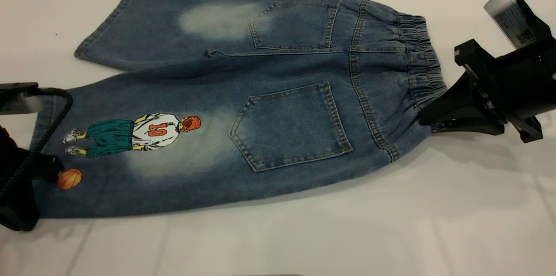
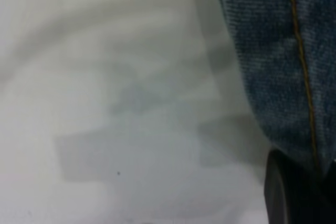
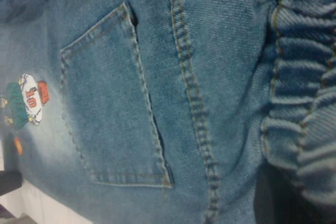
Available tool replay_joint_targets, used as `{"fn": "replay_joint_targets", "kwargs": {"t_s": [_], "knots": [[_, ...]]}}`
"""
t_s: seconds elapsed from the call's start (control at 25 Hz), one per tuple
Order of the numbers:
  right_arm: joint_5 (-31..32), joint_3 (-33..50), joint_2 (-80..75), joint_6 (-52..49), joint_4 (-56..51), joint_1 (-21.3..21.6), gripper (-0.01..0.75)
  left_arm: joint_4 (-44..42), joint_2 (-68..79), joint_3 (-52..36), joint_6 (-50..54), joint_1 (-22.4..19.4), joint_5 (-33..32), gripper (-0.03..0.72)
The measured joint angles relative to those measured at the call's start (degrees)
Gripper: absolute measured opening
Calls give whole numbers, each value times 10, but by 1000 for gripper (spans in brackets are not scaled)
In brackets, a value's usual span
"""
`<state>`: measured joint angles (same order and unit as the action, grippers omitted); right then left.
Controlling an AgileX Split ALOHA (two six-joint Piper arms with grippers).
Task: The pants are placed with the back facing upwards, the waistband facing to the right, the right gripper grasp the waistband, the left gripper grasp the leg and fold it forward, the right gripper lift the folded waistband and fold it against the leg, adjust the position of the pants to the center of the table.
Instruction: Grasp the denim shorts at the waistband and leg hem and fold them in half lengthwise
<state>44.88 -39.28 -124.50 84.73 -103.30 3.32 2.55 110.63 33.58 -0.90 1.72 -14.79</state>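
Blue denim pants [image 1: 269,93] lie flat on the white table [image 1: 304,232], back pockets up. Their elastic waistband [image 1: 419,58] points right and both legs point left. The near leg [image 1: 108,158] carries a basketball-player print. At the waistband's near corner my right gripper [image 1: 428,117] is shut on the gathered elastic; in the right wrist view the waistband [image 3: 304,103] bunches over a dark finger [image 3: 278,198]. My left gripper [image 1: 47,171] sits at the near leg's hem, shut on the denim. The left wrist view shows that hem [image 2: 273,66] running into a dark finger [image 2: 283,198].
The far leg [image 1: 143,28] lies spread toward the table's back edge. A black cable [image 1: 52,128] from the left arm loops over the near leg's hem. Bare white tabletop lies in front of the pants and to the right behind the right arm.
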Motion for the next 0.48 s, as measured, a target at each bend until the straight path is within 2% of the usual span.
{"fn": "replay_joint_targets", "kwargs": {"t_s": [0.2,0.48], "knots": [[23,0,1,2,3,0,41,-2,-28,15,0,0,-22,35],[42,0,70,-17,25,0,41,7,-168,35,-2,0,-72,34]]}}
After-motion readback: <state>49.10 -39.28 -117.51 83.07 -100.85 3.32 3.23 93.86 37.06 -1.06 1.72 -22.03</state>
